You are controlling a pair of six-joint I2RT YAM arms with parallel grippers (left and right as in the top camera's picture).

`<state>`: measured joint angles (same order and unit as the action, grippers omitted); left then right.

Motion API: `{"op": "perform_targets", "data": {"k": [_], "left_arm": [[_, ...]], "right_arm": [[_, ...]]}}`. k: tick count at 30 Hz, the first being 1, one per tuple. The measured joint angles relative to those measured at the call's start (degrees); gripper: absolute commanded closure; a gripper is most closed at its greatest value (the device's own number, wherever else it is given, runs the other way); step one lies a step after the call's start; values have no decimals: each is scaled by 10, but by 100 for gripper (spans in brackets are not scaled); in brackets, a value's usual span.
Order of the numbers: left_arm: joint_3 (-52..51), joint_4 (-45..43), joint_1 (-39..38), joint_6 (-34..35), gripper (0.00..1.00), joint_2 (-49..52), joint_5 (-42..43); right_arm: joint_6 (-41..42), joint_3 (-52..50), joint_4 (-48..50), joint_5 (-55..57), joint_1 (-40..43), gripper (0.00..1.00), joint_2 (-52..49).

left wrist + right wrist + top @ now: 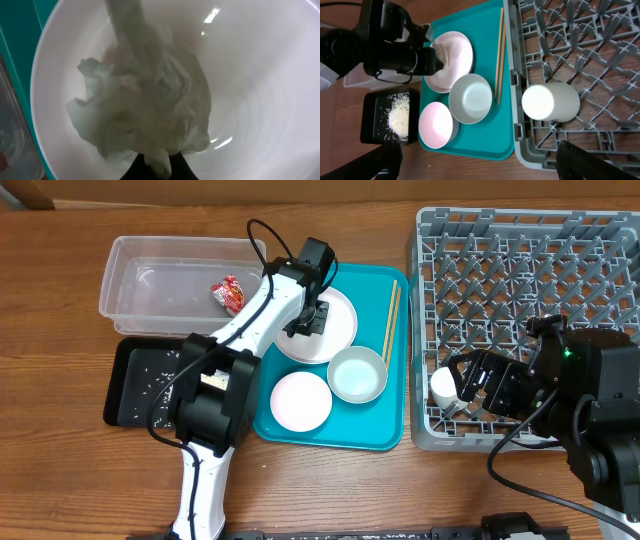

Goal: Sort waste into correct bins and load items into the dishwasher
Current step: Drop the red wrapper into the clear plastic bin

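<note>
My left gripper (308, 320) is low over the large white plate (338, 332) on the teal tray. In the left wrist view its fingertips (160, 169) are shut on the crumpled white tissue (145, 100), which rests on the plate (260, 75). The red wrapper (228, 294) lies in the clear tub (130, 255). Rice (398, 116) lies in the black tray (120, 402). My right gripper (462, 387) is open and empty (477, 150), just back from the white cup (550, 102), which lies on its side in the grey dish rack (530, 240).
The teal tray (385, 435) also holds a small pink bowl (300, 400), a whitish bowl (357, 373) and wooden chopsticks (390, 320) along its right side. The dish rack stands right of the tray. Bare wooden table lies in front.
</note>
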<state>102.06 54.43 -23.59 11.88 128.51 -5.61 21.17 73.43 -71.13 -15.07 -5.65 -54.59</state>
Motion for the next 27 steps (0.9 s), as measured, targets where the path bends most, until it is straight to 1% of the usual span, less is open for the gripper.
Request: {"op": "perform_targets", "data": {"k": [5, 8, 12, 15, 17, 19, 20, 23, 27], "left_arm": [[35, 88, 5, 2, 96, -20, 4], [57, 116, 19, 2, 96, -69, 4], [79, 123, 74, 2, 96, -153, 2], [91, 122, 136, 6, 96, -184, 2], [92, 123, 174, 7, 83, -184, 1], [92, 125, 208, 10, 54, -172, 2], [92, 127, 221, 13, 45, -164, 5], [89, 132, 244, 12, 43, -139, 21], [88, 154, 247, -5, 38, -125, 42]], "right_arm": [[0, 0, 0, 0, 0, 0, 0], [0, 0, 0, 0, 0, 0, 0], [0, 0, 0, 0, 0, 0, 0], [0, 0, 0, 0, 0, 0, 0], [0, 0, 0, 0, 0, 0, 0], [0, 0, 0, 0, 0, 0, 0], [0, 0, 0, 0, 0, 0, 0], [0, 0, 0, 0, 0, 0, 0], [0, 0, 0, 0, 0, 0, 0]]}}
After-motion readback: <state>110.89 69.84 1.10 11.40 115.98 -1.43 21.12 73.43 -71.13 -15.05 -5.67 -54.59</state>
